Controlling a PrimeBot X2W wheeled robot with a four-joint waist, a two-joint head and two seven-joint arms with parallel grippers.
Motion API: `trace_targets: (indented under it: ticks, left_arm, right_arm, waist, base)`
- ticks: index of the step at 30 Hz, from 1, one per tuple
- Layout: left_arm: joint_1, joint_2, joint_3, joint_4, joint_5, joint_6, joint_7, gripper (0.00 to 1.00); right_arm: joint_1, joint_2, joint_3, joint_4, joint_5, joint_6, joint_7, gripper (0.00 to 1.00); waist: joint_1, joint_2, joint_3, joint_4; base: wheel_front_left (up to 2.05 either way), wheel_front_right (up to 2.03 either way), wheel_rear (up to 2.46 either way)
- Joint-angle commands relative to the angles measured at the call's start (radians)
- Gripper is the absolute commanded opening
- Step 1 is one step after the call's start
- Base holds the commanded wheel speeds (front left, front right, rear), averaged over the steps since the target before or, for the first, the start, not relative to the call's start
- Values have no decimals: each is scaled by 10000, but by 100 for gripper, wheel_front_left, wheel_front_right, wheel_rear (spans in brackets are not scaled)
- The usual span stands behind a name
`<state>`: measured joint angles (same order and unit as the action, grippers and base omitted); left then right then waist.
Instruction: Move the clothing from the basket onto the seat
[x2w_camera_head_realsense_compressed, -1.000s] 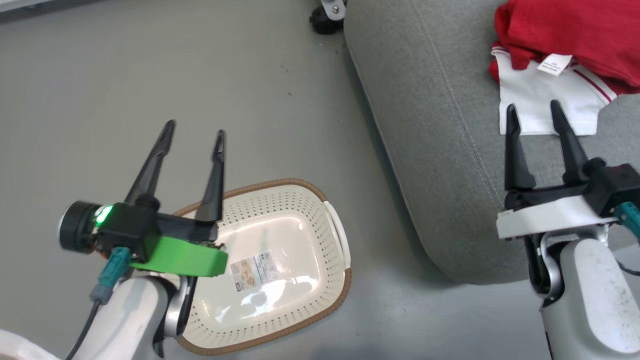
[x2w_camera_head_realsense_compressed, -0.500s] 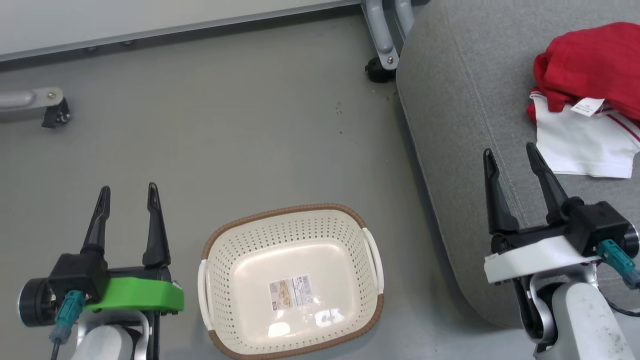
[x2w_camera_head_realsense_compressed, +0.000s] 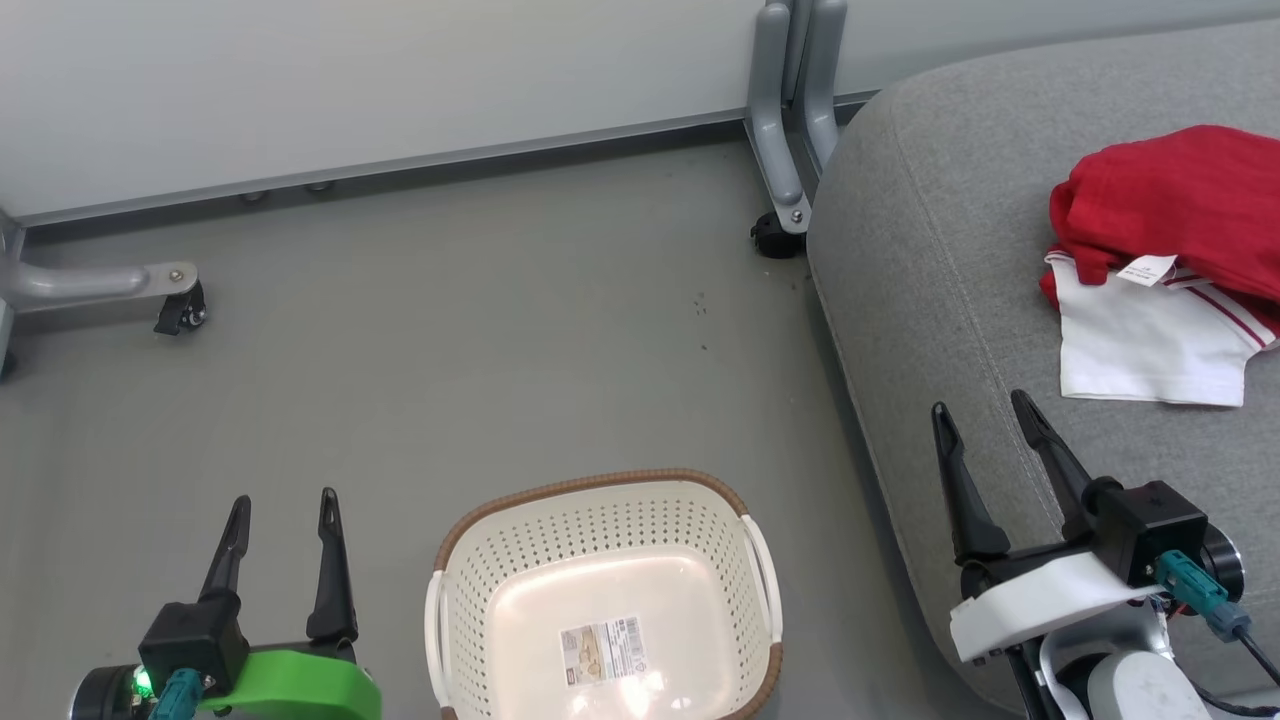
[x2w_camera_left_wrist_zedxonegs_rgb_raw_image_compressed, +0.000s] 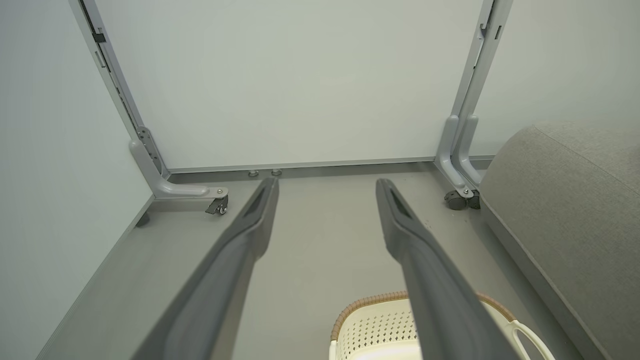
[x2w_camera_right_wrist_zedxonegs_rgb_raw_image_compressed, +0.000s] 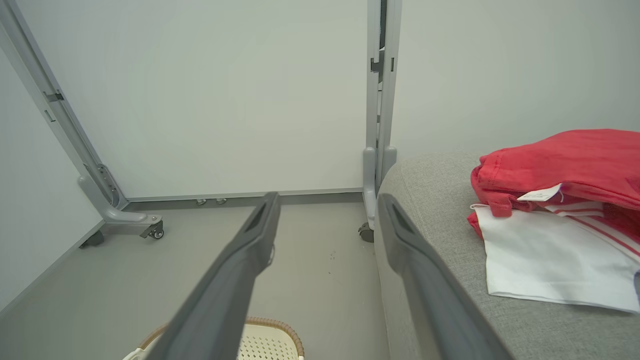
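The red and white clothing (x2w_camera_head_realsense_compressed: 1160, 260) lies bunched on the grey seat (x2w_camera_head_realsense_compressed: 930, 260) at the right, also seen as clothing (x2w_camera_right_wrist_zedxonegs_rgb_raw_image_compressed: 555, 200) on the seat (x2w_camera_right_wrist_zedxonegs_rgb_raw_image_compressed: 430, 185) in the right wrist view. The cream basket (x2w_camera_head_realsense_compressed: 600, 590) with its brown rim stands on the floor at the bottom centre, nothing in it but a sticker. My left gripper (x2w_camera_head_realsense_compressed: 282, 503) is open over the floor left of the basket. My right gripper (x2w_camera_head_realsense_compressed: 982, 410) is open above the seat's front edge, short of the clothing. The basket rim (x2w_camera_left_wrist_zedxonegs_rgb_raw_image_compressed: 370, 302) shows low in the left wrist view.
A pale wall panel (x2w_camera_head_realsense_compressed: 400, 70) runs along the back of the grey floor. Grey metal legs on castors stand at the left (x2w_camera_head_realsense_compressed: 150, 285) and beside the seat's far corner (x2w_camera_head_realsense_compressed: 785, 120).
The head view has swung up and back, showing more floor and the wall. Both grippers have drawn back toward the bottom of the view, and the left one has come off the basket.
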<state>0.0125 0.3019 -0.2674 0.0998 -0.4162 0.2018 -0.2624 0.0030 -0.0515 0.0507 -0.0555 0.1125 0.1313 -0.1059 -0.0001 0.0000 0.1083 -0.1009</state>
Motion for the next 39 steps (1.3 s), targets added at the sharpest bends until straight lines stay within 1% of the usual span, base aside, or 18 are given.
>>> trace_targets:
  ticks: [1, 11, 32, 33, 36, 39]
  left_arm:
    - [222, -14, -4, 57, 93, -65, -30, 100]
    - [508, -170, 119, 305, 102, -194, -29, 100]
    - [431, -435, 404, 459, 304, -403, -31, 100]
    - [408, -401, 387, 447, 226, -364, 1, 0]
    - [412, -478, 389, 566, 30, -415, 55, 0]
    - [354, -557, 522, 576, -537, -534, 207, 0]
  right_arm:
    - [217, -15, 11, -70, 6, -10, 51, 100]
    - [622, -4, 47, -322, 22, -10, 349, 100]
    - [671, 1, 115, -512, 92, -10, 545, 100]
    - [563, 11, 118, -461, 63, 0, 516, 0]
    - [642, 28, 177, -358, 264, 2, 477, 0]
    - [604, -9, 134, -277, 1011, 1, 501, 0]
  waist:
    - [1, 0, -277, 12]
    - [1, 0, -666, 45]
    - [1, 0, -791, 112]
    - [1, 0, -792, 113]
    - [1, 0, -795, 123]
    - [1, 0, -801, 147]
  base:
    - [0, 0, 0]
    - [0, 0, 0]
    - [0, 0, 0]
    - [0, 0, 0]
    - [0, 0, 0]
    - [0, 0, 0]
